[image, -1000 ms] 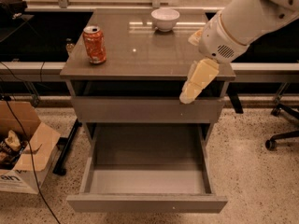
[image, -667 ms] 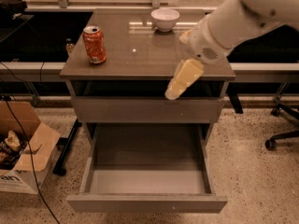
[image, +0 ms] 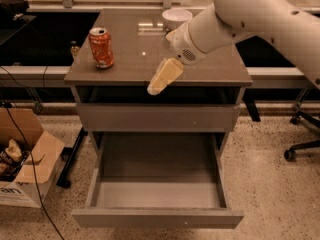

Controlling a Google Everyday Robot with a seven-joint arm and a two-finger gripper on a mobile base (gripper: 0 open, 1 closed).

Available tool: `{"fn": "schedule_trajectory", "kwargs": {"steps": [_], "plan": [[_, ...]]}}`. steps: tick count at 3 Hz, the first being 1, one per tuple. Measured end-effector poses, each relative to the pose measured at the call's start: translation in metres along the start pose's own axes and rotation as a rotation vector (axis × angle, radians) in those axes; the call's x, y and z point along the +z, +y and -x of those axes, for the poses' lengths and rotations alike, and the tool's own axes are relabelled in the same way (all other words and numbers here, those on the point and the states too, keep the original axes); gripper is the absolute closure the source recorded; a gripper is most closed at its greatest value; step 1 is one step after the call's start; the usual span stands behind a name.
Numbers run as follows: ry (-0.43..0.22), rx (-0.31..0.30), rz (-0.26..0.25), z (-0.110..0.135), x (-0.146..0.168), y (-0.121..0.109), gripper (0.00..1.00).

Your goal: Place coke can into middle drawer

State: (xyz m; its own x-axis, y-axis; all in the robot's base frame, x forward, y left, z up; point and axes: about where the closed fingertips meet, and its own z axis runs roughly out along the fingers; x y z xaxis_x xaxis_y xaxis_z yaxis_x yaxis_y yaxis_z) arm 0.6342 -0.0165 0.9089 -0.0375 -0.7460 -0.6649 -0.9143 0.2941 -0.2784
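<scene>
Gripper (image: 155,86) was observed above the table's (image: 215,72) front edge, fingers wide open, nothing held; coke can (image: 101,47) was found upright on the table's left side, well apart; middle drawer (image: 157,194) was seen open below.

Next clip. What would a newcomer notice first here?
The big white arm reaching in from the upper right, its gripper hanging over the front edge of the cabinet top. Then the orange-red coke can standing upright at its left, apart from the gripper, and the middle drawer pulled open below, nothing inside.
</scene>
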Motion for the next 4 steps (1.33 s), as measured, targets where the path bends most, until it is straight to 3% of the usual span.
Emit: {"fn": "schedule_trajectory", "kwargs": {"steps": [3, 4], "plan": [[-0.173, -0.078, 0.099, 0.076, 0.112, -0.047, 0.0], [-0.208, -0.095, 0.118, 0.095, 0.133, -0.056, 0.0]]}}
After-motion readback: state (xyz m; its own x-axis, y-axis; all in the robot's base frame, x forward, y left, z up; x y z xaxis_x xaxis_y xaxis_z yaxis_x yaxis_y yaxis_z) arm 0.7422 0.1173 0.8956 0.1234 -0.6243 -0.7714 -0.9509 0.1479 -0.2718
